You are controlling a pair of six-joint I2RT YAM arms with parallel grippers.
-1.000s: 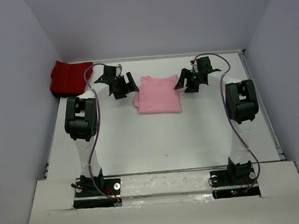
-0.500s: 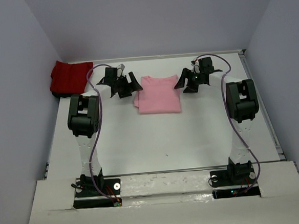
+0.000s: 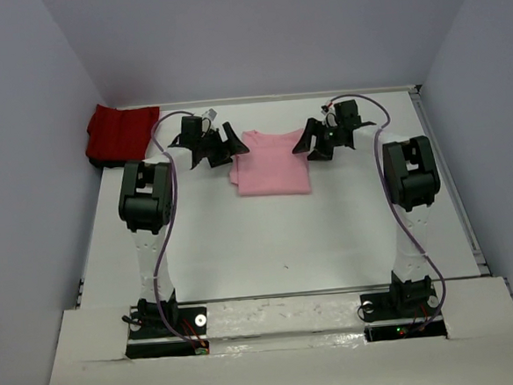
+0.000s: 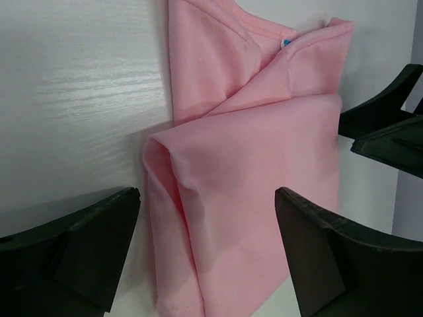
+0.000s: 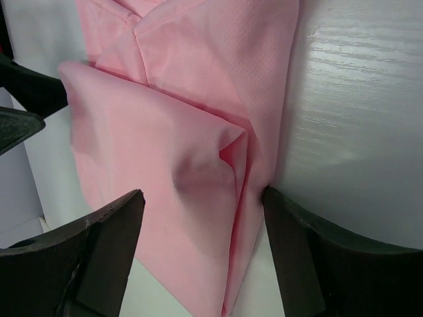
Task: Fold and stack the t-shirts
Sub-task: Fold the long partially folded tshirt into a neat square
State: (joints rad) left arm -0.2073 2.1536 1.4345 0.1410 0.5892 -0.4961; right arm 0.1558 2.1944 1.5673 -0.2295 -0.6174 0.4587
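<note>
A light pink t-shirt, folded into a rough rectangle, lies flat at the middle back of the table. My left gripper hangs open at its left edge and my right gripper hangs open at its right edge. In the left wrist view the pink t-shirt runs between the spread fingers, with my left gripper gripping nothing. The right wrist view shows the folded edge of the pink t-shirt inside my right gripper, one finger close against the cloth. A deep red t-shirt lies folded at the back left.
The white table is boxed in by grey walls on three sides. The red t-shirt sits against the left wall. Both arm bases stand at the near edge, cables looping over the upper links. The right gripper shows in the left wrist view.
Both grippers have moved inward toward the pink t-shirt, the left one rightward and the right one leftward. Both stay open; neither t-shirt has shifted.
</note>
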